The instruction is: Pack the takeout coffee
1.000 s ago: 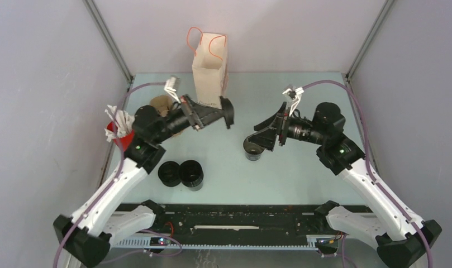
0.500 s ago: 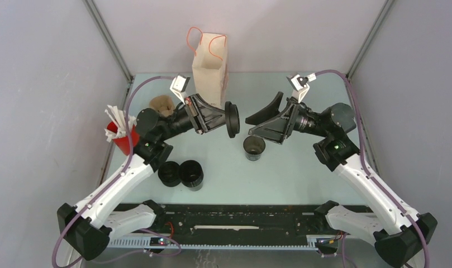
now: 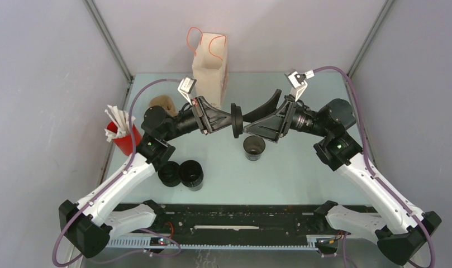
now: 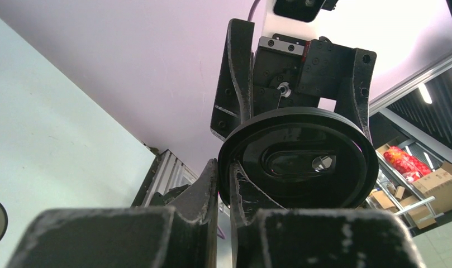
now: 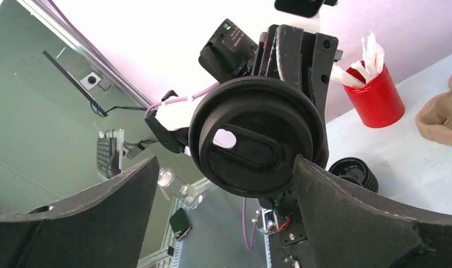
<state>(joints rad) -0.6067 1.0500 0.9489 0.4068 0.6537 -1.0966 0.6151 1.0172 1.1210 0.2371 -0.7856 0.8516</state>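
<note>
A takeout coffee cup stands black and uncovered on the table's middle. Above it, in the air, my left gripper is shut on the rim of a round black lid, held on edge. In the left wrist view the lid fills the space past the fingertips. My right gripper faces it, open wide, with a finger on each side of the lid and not touching it. Two more black cups stand side by side near the left arm.
A paper bag with orange handles stands at the back centre. A brown pulp carrier lies left of it. A red cup with white sticks stands at the table's left edge. Both arms meet over the table's middle.
My left gripper carried the lid rightward to the middle. My right gripper lifted away from the uncovered cup, opened wide and turned to face the lid.
</note>
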